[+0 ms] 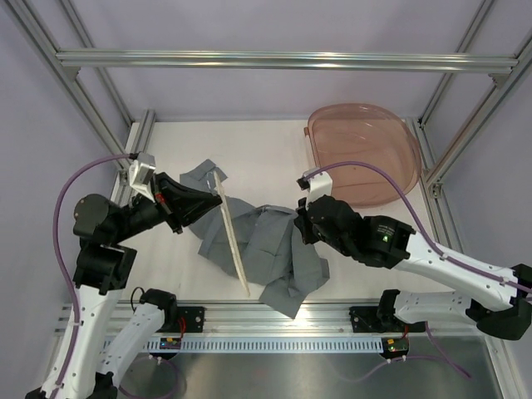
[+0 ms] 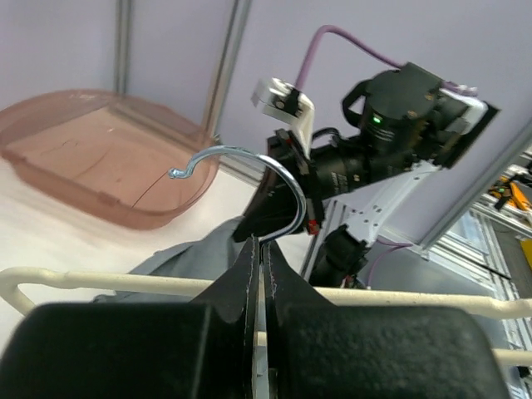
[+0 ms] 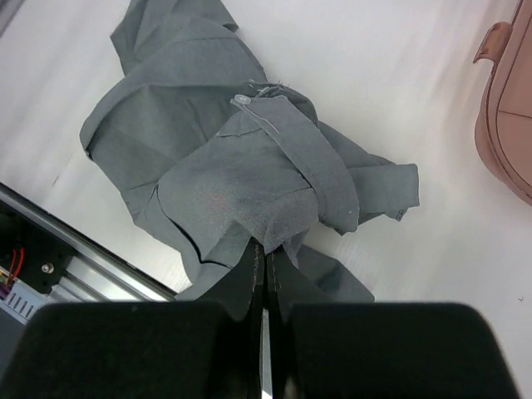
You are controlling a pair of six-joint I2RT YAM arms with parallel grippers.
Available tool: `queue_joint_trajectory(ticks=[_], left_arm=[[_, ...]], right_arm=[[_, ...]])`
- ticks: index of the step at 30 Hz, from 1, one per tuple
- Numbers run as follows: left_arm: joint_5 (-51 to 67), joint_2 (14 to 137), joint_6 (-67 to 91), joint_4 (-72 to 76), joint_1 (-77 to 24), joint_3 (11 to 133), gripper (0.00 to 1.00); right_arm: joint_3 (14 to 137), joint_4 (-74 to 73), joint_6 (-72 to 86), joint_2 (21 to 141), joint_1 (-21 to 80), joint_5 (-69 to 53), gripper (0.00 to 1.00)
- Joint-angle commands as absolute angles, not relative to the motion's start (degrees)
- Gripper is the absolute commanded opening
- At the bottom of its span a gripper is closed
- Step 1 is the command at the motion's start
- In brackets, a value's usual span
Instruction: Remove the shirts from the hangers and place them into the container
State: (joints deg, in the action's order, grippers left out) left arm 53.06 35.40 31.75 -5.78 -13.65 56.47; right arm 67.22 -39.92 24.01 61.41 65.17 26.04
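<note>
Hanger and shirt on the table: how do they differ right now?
The hanger is a thin, stiff cream loop with a metal hook; the shirt is a wide, grey, crumpled heap. The left tool pinches the hanger at the base of its hook, while the right tool pinches a fold of the shirt. Shared: each is gripped by a shut tool, and neither is in the pink tub.

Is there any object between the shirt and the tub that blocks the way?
Nothing visible does. Only bare table lies between the shirt and the tub. The right gripper, shut on the shirt, hangs over that stretch.
</note>
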Motion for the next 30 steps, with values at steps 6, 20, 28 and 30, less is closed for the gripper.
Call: queue_joint_trajectory(ticks=[6, 20, 28, 30], left_arm=[[30.4, 41.4, 16.5, -19.8, -27.7, 62.1, 0.00], [8.8, 51.1, 7.2, -29.1, -41.4, 68.6, 0.00], [10.0, 55.0, 8.3, -25.8, -42.5, 69.8, 0.00], [9.1, 56.2, 8.1, -25.9, -43.5, 70.5, 0.00]], right_arm=[[72.8, -41.9, 24.9, 64.9, 64.0, 29.6, 0.58], [105.4, -62.7, 15.1, 66.6, 64.0, 25.7, 0.58], [99.6, -59.2, 14.2, 68.6, 64.0, 7.6, 0.54], [98.4, -58.1, 14.1, 69.3, 64.0, 6.6, 0.55]])
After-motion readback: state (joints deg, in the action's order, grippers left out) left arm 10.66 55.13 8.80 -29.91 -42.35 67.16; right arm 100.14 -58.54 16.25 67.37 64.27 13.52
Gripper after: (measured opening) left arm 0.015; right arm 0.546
